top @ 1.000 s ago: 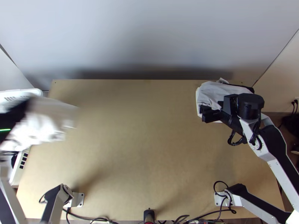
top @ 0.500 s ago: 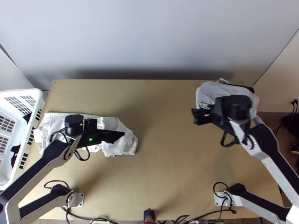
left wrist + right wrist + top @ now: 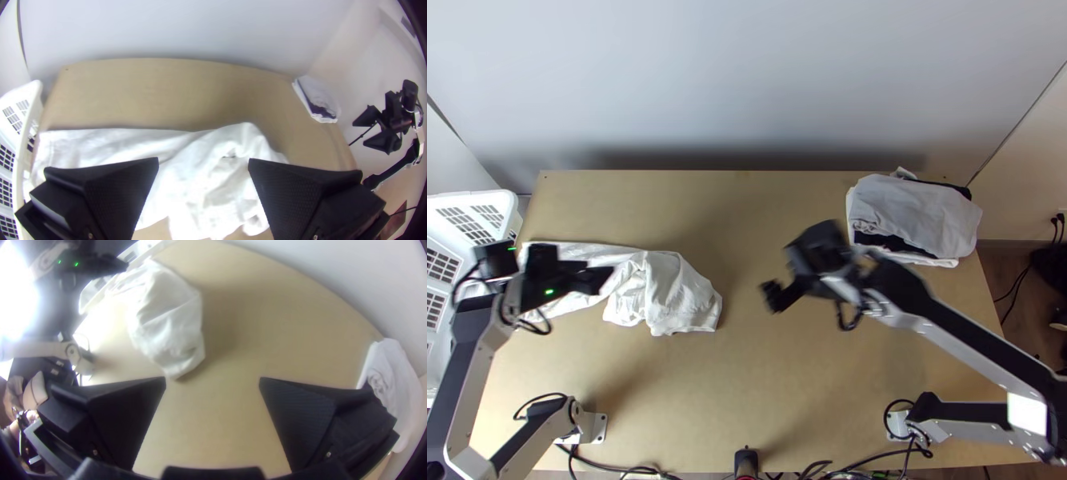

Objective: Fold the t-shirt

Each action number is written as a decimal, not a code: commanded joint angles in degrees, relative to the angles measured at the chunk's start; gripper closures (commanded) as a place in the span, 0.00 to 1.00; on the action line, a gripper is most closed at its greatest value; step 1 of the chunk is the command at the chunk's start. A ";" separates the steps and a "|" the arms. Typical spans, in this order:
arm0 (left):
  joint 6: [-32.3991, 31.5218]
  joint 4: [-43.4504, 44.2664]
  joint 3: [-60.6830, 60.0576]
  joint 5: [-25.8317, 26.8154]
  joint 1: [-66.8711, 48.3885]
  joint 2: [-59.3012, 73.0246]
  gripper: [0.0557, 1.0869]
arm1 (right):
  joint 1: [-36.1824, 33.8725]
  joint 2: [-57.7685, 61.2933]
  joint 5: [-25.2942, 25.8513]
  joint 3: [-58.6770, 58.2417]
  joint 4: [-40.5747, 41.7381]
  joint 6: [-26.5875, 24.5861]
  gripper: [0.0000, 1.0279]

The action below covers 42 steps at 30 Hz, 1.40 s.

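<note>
White t-shirt [image 3: 681, 296] lies unfolded at the bench's [image 3: 691, 384] left side near the basket [image 3: 483, 194], bunched at one end. Left claw [image 3: 203, 161] spread above it; right claw [image 3: 212, 379] spread, holding nothing. Judged barely begun: flattening and all folds remain

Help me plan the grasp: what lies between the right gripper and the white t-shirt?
A stretch of wooden tabletop lies between the right gripper and the t-shirt, seen in the top view.
</note>
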 commanded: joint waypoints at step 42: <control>14.33 0.73 -8.49 -0.87 36.79 -11.61 0.05 | 18.17 49.79 2.06 32.73 23.64 -22.54 0.05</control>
